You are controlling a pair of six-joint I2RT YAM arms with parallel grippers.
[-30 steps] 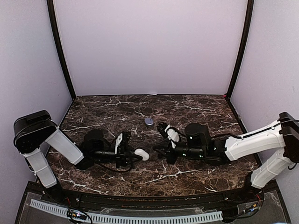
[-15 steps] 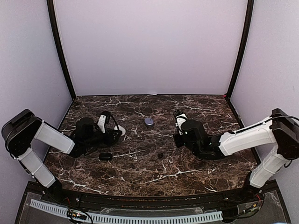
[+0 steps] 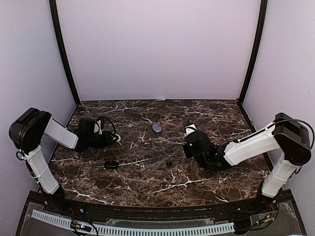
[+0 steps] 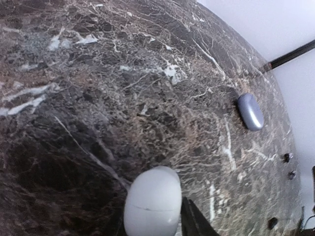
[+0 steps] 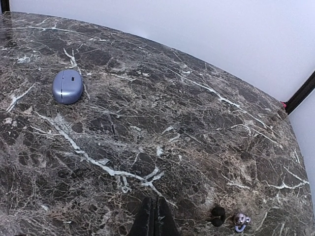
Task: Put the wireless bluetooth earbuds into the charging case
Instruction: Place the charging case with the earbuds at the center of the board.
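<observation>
Clearly, the right gripper [image 5: 155,219] is seen closed tight, with nothing held, over the table [image 5: 197,123]. A black earbud [image 5: 217,214] and a purple earbud [image 5: 240,221] are laid side by side on the marble near its tips. A blue case [image 5: 67,86] is set well apart, farther back. A white case [image 4: 152,204] is found against one finger of the left gripper [image 3: 113,138]; whether it is clamped cannot be told.

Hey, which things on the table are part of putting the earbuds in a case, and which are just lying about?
Job: black earbud, purple earbud, purple case, white case, likely a black case.
Lying about: nothing I can make out; each loose item is an earbud or a case.
</observation>
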